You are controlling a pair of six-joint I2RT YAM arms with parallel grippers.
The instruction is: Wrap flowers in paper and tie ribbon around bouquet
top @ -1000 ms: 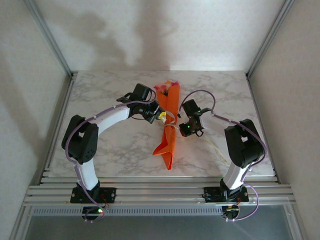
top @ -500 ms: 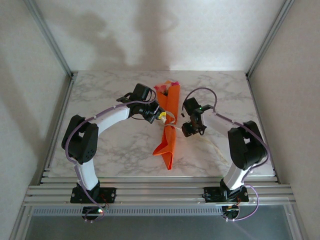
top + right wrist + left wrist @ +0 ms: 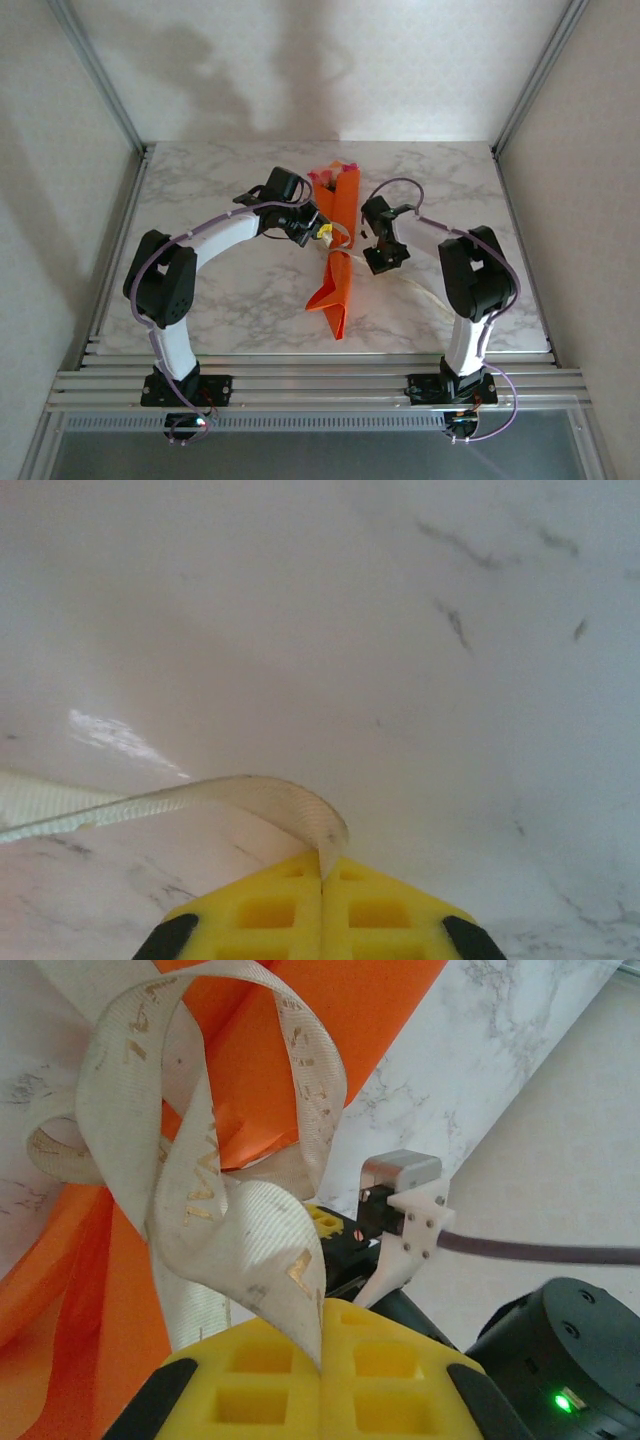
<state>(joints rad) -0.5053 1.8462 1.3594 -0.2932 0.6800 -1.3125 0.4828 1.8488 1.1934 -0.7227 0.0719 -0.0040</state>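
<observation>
gripping the ribbon [image 3: 200,1190] from both sides: left pincer [image 3: 322,1345] clenched on it at the bouquet's [image 3: 336,285] nine o'clock, right pincer [image 3: 322,875] clenched on it at three o'clock. the bouquet lies mid table [image 3: 230,300], flowers [image 3: 324,177] toward twelve. the ribbon looks thin, floppy, probably slippery; the paper [image 3: 380,1020] would crush, so pinch ribbon only and pull gently.

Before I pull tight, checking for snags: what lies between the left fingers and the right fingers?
The cinched waist of the bouquet and a ribbon loop, in the top view.
</observation>
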